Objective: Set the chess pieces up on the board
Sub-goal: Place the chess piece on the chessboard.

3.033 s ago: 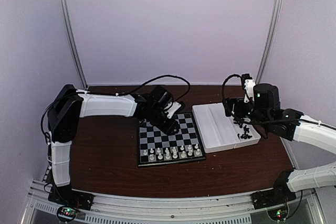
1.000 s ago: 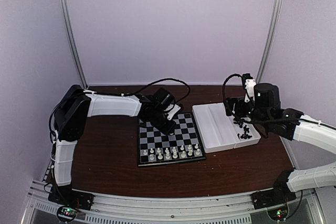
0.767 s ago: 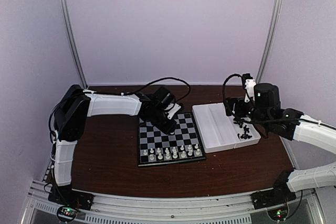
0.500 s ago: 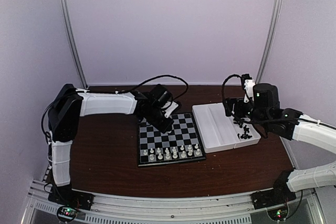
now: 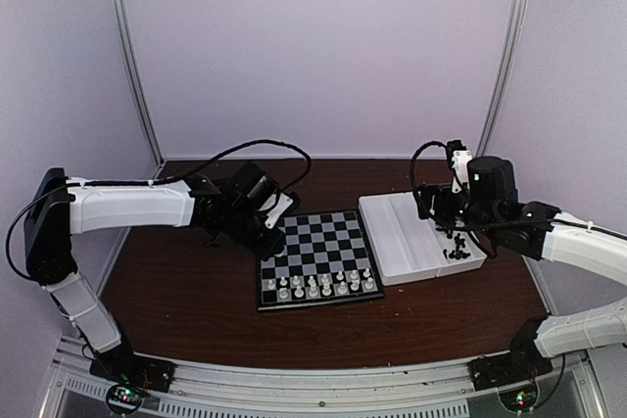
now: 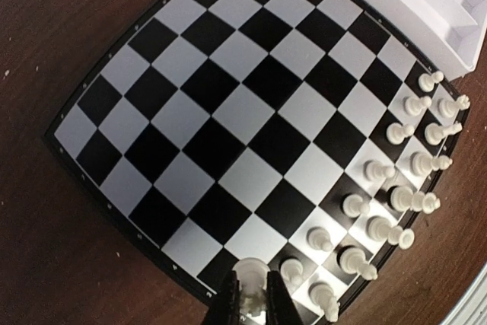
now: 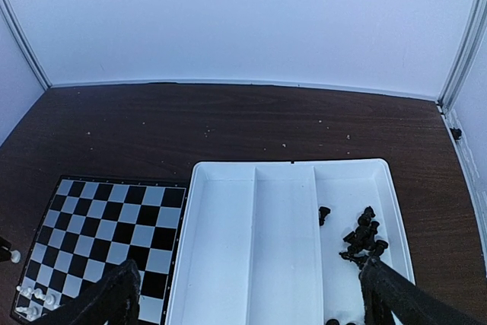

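Left tool (image 6: 251, 288) pinching a white piece (image 6: 249, 269) over the board (image 6: 228, 112) edge.
Right tool (image 7: 249, 272) spread wide, holding nothing, right of the board.

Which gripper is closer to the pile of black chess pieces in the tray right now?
Right. The right gripper hangs open over the white tray that holds the black chess pieces. The left gripper is across the board, at its left edge, shut on a white piece.

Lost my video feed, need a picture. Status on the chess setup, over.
Left gripper shut on a white piece at the board's left edge. Right gripper open above the tray. Black pieces in the tray. Nothing in the way.
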`<state>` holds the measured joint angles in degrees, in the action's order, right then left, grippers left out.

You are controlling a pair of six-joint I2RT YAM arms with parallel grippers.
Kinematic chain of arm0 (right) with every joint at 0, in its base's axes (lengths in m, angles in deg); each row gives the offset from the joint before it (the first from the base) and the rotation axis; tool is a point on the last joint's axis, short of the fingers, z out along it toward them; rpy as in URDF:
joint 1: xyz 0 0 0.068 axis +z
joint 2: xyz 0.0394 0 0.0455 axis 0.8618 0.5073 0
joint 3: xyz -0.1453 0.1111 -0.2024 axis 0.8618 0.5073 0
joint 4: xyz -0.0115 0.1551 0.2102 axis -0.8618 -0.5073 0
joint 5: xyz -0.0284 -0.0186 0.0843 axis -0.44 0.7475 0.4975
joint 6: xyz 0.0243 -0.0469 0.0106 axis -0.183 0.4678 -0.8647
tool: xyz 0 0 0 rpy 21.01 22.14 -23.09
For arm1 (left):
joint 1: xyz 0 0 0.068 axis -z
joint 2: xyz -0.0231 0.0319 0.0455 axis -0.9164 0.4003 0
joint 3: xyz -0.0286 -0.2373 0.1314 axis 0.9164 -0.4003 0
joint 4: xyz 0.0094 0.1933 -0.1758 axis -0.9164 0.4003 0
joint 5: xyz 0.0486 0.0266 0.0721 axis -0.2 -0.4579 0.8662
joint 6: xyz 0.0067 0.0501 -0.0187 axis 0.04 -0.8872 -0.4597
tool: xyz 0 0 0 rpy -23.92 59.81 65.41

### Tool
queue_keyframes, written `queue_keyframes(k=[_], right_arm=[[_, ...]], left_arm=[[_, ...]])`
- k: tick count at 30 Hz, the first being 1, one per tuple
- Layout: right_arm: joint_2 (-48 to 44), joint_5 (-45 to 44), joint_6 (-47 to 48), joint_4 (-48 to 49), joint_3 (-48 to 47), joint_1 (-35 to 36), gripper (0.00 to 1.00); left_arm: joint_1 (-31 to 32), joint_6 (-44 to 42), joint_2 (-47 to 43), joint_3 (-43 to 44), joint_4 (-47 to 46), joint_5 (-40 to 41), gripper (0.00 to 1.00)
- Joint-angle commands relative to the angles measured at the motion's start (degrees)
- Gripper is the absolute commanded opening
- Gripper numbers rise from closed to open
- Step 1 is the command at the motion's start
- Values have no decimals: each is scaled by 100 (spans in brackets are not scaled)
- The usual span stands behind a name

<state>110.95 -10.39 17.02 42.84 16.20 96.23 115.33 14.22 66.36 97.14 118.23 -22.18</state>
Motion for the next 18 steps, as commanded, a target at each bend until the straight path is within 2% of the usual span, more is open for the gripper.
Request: queue_keyframes(k=[1,8,18], right_arm=[[11,1,36,83,11,-43,100],[41,40,21,105,40,-53,100],[182,33,-8,97,47,-63,100]], left_arm=[[-42,346,-555,-406,61,46,6],[-43,645,-1352,-1190,17,-313,7],[95,663,-1578,-1885,-312,-927,7]])
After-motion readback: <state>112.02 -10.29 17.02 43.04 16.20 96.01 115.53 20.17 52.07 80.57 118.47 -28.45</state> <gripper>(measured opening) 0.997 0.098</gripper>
